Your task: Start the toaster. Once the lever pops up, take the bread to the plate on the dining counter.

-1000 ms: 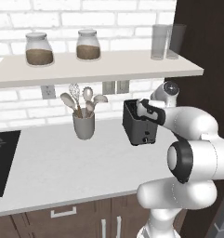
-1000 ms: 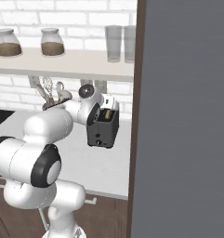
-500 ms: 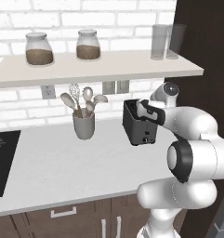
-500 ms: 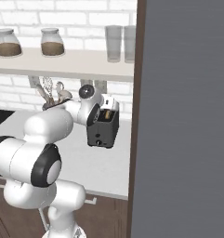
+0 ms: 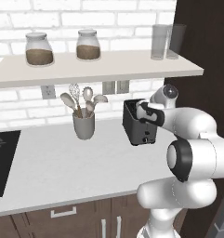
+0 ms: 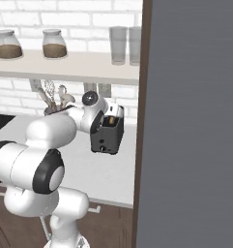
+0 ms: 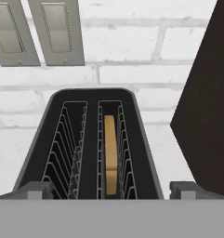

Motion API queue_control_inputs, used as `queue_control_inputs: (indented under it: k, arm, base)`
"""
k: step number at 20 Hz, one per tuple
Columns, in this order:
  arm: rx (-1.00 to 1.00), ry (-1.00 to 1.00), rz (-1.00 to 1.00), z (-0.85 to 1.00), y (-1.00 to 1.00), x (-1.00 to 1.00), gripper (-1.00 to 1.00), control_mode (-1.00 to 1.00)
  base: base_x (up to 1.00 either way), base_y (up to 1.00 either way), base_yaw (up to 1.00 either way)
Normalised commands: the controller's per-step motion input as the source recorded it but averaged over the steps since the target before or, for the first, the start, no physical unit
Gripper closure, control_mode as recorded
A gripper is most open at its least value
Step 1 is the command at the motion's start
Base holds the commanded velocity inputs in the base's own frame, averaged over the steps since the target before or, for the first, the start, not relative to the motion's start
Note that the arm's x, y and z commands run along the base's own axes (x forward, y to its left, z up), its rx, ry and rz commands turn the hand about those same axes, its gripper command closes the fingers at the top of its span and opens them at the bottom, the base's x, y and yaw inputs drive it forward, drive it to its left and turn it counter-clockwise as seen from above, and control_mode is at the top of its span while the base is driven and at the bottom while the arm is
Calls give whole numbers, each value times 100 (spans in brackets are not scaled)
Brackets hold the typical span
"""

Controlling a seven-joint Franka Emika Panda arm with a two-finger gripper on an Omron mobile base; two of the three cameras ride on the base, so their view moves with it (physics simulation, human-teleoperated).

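a rendered home kitchen. a white brick wall (image 5: 108,18) runs along the far side, with a pale shelf (image 5: 99,67) fixed to it. on the shelf stand two lidded jars (image 5: 39,49) of brown stuff at the left and two clear glasses (image 5: 167,41) at the right. below is a light counter (image 5: 71,162) over dark wood drawers (image 5: 62,216). on the counter sit a grey cup (image 5: 83,125) of spoons and a whisk, and to its right a dark toaster (image 5: 137,124) with bread (image 7: 110,153) in one slot. wall outlets (image 5: 115,87) sit behind it. a black cooktop (image 5: 1,160) lies at the far left, a tall dark cabinet (image 6: 190,121) at the right.
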Motion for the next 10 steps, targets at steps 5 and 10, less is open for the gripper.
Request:
queue_control_inputs:
  k: [5, 10]
  arm:
    - [0, -1, 0, -8, 0, 0, -100, -100]
    - [0, -1, 0, -5, 0, 0, -100, -100]
  base:
    - [0, 0, 0]
    - [0, 0, 0]
